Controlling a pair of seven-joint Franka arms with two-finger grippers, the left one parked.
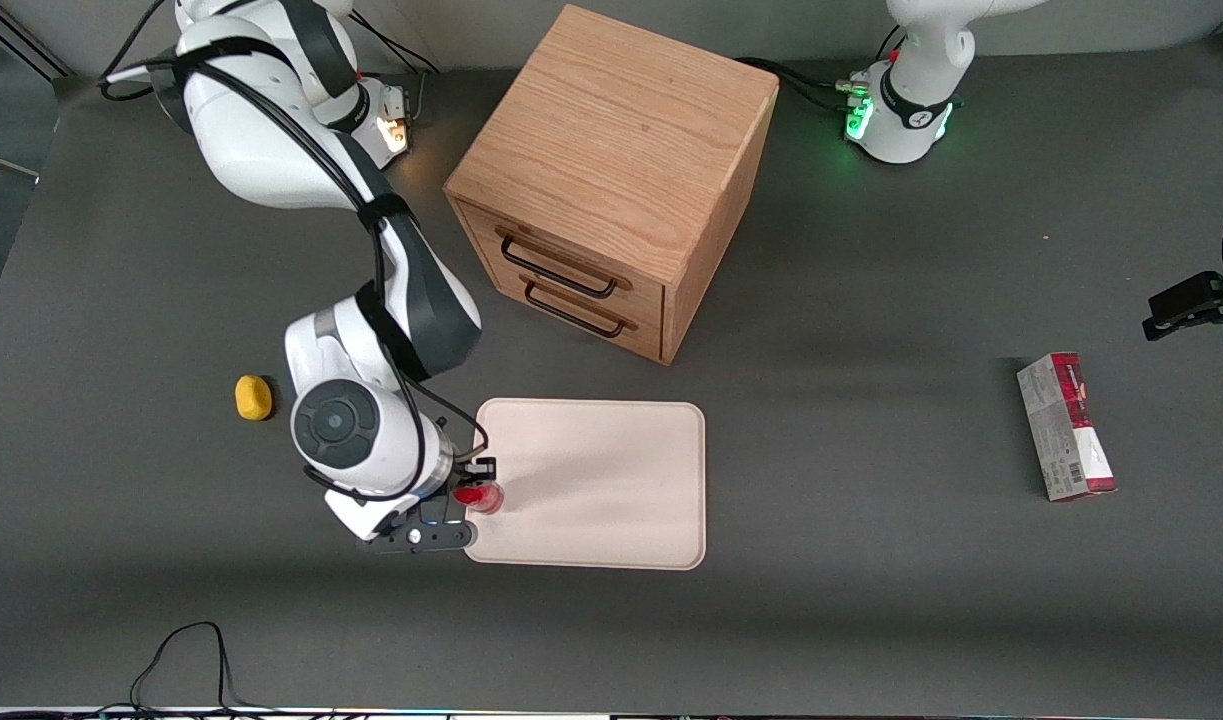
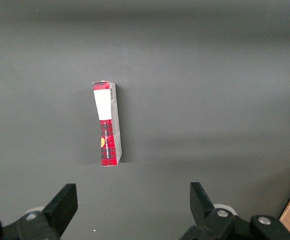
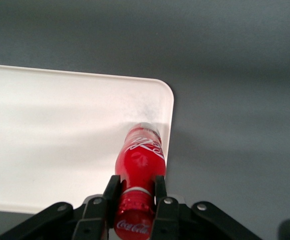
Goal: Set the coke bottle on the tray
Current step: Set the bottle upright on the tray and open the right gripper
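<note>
Right arm reaching low and bent at the elbow, gripper pointing downward, fingers pinching the coke bottle neck

Coke bottle glossy red plastic; tray smooth matt cream; pincer black plastic.

A robot lab: two white arms bolted to a grey-matted table with trailing cables.
</note>
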